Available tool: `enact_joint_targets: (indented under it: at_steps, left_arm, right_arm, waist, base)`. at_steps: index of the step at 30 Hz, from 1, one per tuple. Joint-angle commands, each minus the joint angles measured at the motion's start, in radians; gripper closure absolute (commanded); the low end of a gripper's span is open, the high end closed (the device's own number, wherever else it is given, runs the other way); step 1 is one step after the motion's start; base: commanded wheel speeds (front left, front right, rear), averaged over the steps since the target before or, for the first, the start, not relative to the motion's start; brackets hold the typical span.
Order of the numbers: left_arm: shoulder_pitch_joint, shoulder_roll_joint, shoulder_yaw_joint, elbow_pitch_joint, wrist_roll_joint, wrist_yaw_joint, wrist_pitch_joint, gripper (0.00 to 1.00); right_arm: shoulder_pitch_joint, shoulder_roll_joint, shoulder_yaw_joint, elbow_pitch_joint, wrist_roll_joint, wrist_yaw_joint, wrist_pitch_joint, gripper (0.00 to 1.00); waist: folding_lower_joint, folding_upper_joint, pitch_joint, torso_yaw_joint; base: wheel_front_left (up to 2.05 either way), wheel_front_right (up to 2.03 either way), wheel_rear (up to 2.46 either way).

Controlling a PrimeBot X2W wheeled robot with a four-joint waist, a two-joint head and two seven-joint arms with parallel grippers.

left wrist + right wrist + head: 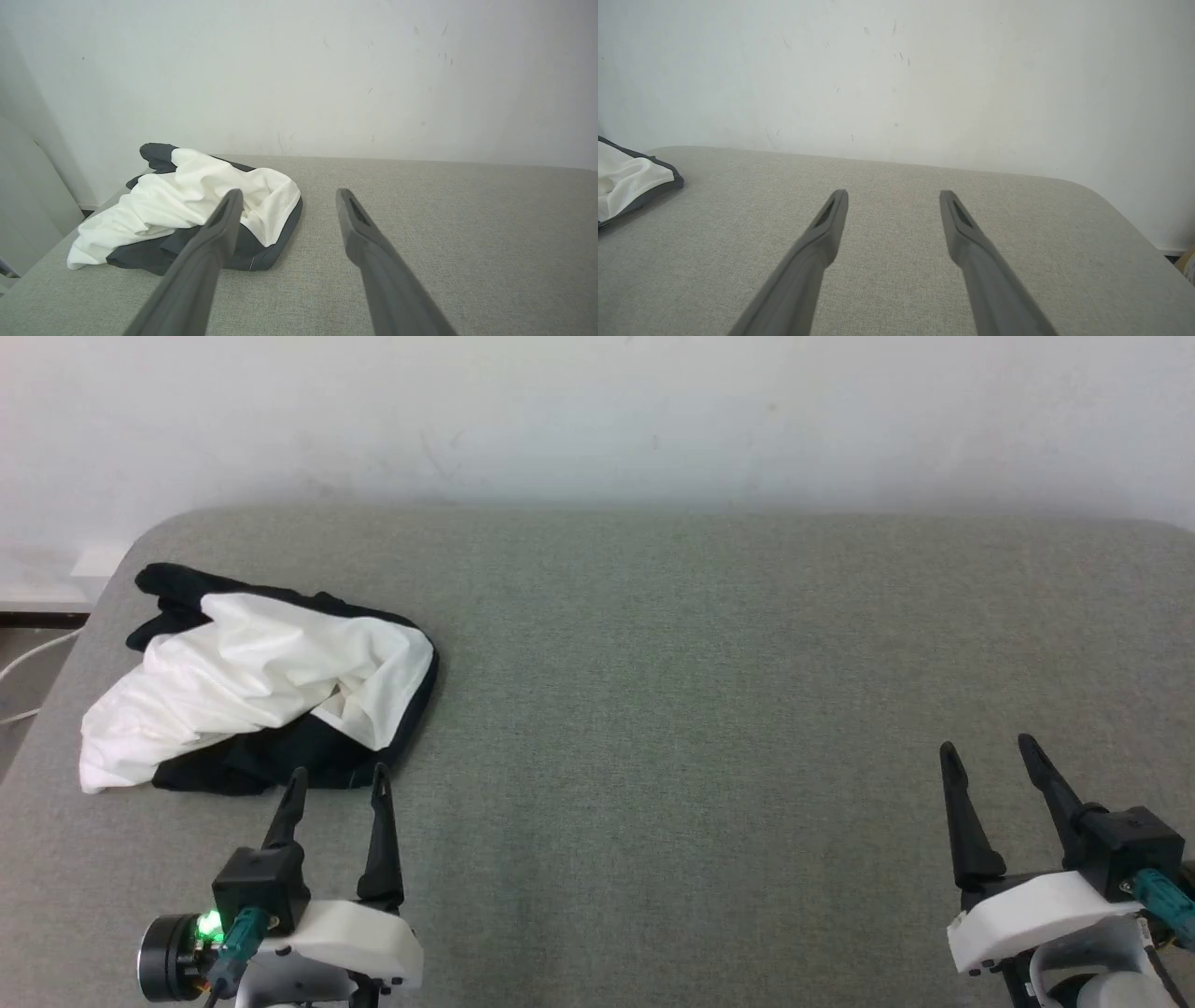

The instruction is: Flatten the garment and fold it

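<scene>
Fingers (pixel 381 831) apart and empty on left gripper (pixel 339 771) and right gripper (pixel 987 744); garment (pixel 252 681) crumpled just beyond left, on table (pixel 700 709).

I could read no text, label, brand, number or sign in any of my views. The crumpled white-and-black soft cloth garment (pixel 252 672), lying at my ten o'clock, showed me only plain fabric in the folds turned my way, with nothing legible on it.
</scene>
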Motion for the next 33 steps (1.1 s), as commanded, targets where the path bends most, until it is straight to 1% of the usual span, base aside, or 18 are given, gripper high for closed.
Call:
enact_joint_targets:
  at_steps: [1,11,33]
  left_arm:
    - [0.008,-0.001,0.004,0.003,-0.004,0.007,-0.011,0.00]
    - [0.016,-0.002,0.008,0.007,-0.011,0.017,-0.032,0.00]
    - [0.054,-0.002,0.011,0.015,-0.056,0.032,-0.078,0.00]
  right_arm:
    - [0.001,0.001,0.002,0.004,0.000,0.000,-0.010,0.00]
    - [0.002,0.002,0.029,0.025,0.004,0.000,-0.031,0.00]
    - [0.015,0.002,0.052,0.057,0.023,-0.001,-0.077,0.00]
  waist:
    - [0.0000,0.0000,0.000,0.014]
    - [0.0000,0.0000,-0.004,0.087]
    - [0.0000,0.0000,-0.015,0.274]
  base:
    - [0.00,0.00,0.00]
    - [0.00,0.00,0.00]
    - [0.00,0.00,0.00]
